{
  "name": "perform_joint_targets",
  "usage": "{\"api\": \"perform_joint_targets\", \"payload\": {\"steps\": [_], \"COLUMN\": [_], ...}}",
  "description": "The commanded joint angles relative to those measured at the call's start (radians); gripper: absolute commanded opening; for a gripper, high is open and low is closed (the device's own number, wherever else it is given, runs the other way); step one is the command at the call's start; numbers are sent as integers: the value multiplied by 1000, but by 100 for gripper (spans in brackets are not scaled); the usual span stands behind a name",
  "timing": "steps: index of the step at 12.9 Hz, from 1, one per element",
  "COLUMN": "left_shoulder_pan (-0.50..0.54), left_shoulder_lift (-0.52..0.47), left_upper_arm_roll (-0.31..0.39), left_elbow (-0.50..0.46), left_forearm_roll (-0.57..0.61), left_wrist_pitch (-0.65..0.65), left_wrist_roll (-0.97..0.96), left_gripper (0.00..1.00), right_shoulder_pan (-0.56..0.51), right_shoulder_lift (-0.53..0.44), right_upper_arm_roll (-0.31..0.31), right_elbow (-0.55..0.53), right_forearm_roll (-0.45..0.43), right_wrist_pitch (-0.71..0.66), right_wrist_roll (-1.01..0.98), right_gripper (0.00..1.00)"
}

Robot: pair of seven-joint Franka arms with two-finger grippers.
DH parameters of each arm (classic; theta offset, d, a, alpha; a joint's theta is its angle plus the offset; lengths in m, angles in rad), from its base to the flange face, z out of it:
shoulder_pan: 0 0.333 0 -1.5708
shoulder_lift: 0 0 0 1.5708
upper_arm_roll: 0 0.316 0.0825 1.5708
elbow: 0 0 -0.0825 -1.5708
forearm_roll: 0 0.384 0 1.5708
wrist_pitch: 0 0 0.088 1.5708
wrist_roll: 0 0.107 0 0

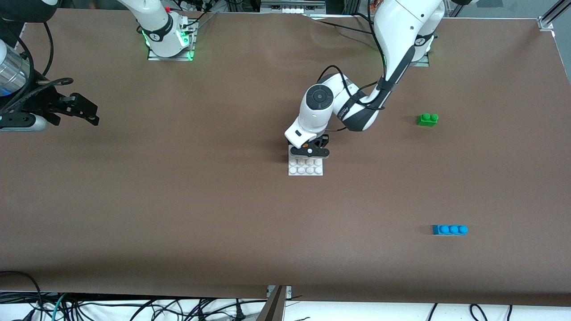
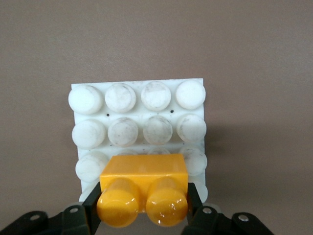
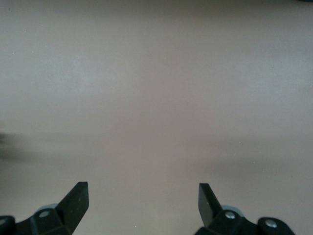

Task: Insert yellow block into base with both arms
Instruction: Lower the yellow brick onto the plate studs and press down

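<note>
The white studded base (image 1: 306, 166) lies in the middle of the table. My left gripper (image 1: 311, 151) is over the edge of the base nearest the robots. In the left wrist view it (image 2: 143, 201) is shut on the yellow block (image 2: 144, 188), which sits at the base's (image 2: 139, 115) nearest stud rows; I cannot tell whether it is pressed on. In the front view the block shows only as an orange sliver under the hand. My right gripper (image 1: 87, 111) waits at the right arm's end of the table, open and empty (image 3: 143, 198).
A green two-stud brick (image 1: 427, 119) lies toward the left arm's end, farther from the front camera than the base. A blue three-stud brick (image 1: 450, 229) lies nearer the front camera. Cables hang over the table's front edge.
</note>
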Motion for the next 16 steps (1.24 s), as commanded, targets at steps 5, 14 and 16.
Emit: {"api": "perform_joint_targets", "payload": {"steps": [5,14,16], "left_shoulder_pan": [-15,-17,-17], "left_shoulder_lift": [12,14,15], "left_upper_arm_roll": [19,19,19], "left_elbow": [33,29,28], "left_forearm_roll": [37,61,66], "left_wrist_pitch": [-19,-19,-19], "left_wrist_roll": [-27,-27,-27], "left_gripper": [33,38,38], "right_shoulder_pan": [-15,-15,-15], "right_shoulder_lift": [0,0,0], "right_upper_arm_roll": [13,13,13], "right_elbow": [9,9,9], "right_forearm_roll": [1,1,1], "right_wrist_pitch": [-7,-9,-7], "right_wrist_roll": [8,8,8], "right_gripper": [99,99,99]}}
